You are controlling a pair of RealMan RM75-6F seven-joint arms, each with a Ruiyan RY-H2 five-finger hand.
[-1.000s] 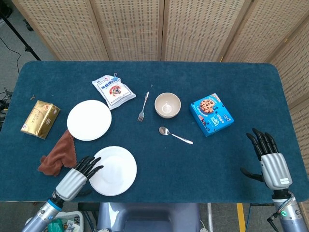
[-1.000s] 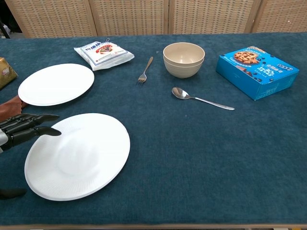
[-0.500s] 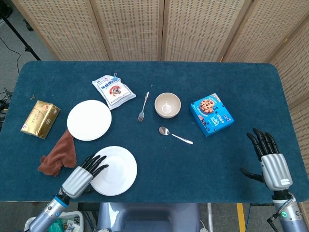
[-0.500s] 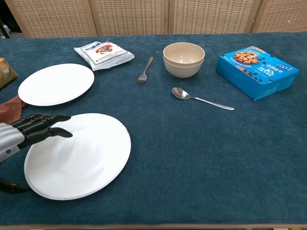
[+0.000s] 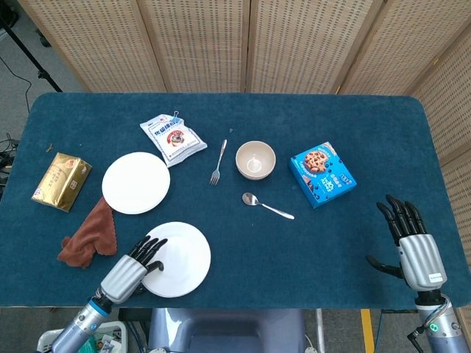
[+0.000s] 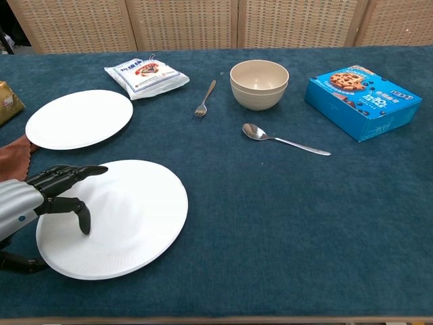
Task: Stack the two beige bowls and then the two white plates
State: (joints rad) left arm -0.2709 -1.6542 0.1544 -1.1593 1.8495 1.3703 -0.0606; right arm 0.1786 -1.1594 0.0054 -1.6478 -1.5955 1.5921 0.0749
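Two beige bowls (image 5: pixel 255 159) (image 6: pixel 259 84) stand nested, one inside the other, at the table's middle. One white plate (image 5: pixel 136 182) (image 6: pixel 80 118) lies at the left. The second white plate (image 5: pixel 180 257) (image 6: pixel 128 213) lies flat near the front edge. My left hand (image 5: pixel 132 268) (image 6: pixel 40 200) reaches over this plate's left rim, with its fingers on the plate's top and the thumb low beside the rim. My right hand (image 5: pixel 412 246) hovers open at the front right, far from everything, and shows only in the head view.
A blue cookie box (image 5: pixel 322 174) sits right of the bowls, with a spoon (image 5: pixel 266 206) in front and a fork (image 5: pixel 218 163) to their left. A snack bag (image 5: pixel 173 138), a gold packet (image 5: pixel 62 181) and a brown cloth (image 5: pixel 90 234) lie on the left side.
My left hand has slid further right over the near plate and a finger has curled down onto it. The plate has shifted slightly right. The right hand has stayed still.
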